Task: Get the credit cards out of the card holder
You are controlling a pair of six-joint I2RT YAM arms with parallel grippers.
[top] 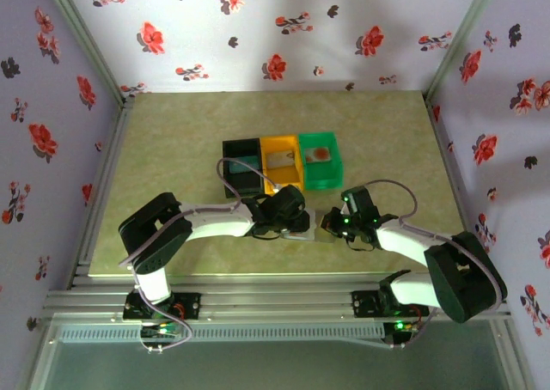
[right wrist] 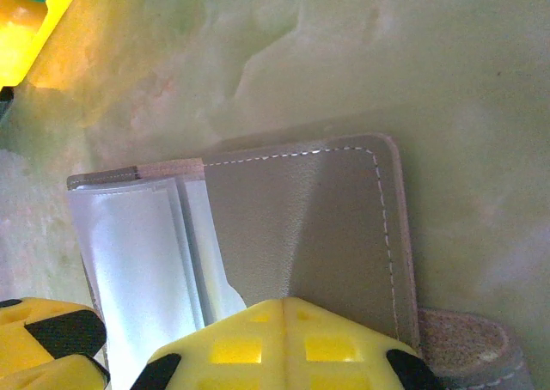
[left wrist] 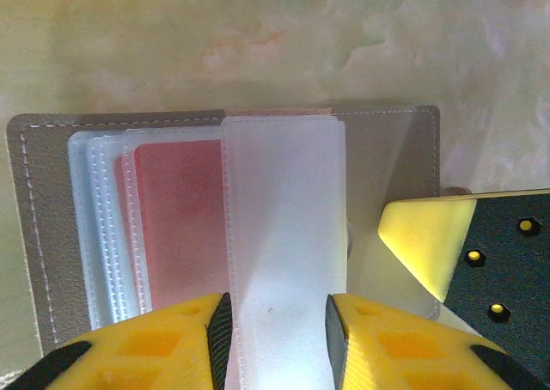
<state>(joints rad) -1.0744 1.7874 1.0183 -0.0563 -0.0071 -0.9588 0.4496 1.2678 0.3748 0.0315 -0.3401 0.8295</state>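
Table [top: 172, 167]: card holder [right wrist: 301, 227], three bins [top: 282, 184]

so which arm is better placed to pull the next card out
Left, likely: the left gripper is part open above a frosted sleeve of the card holder, beside a red card. The right gripper is shut, resting on the holder's other panel.

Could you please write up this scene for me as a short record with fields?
card holder: open, flat on the table
left gripper: part open above a clear sleeve of the holder
right gripper: shut, pressing on the holder's bare grey panel
red card: inside a sleeve, not yet taken out
bins: black bin, orange bin, green bin in a row beyond the holder
pale card: red blot, lying in the green bin
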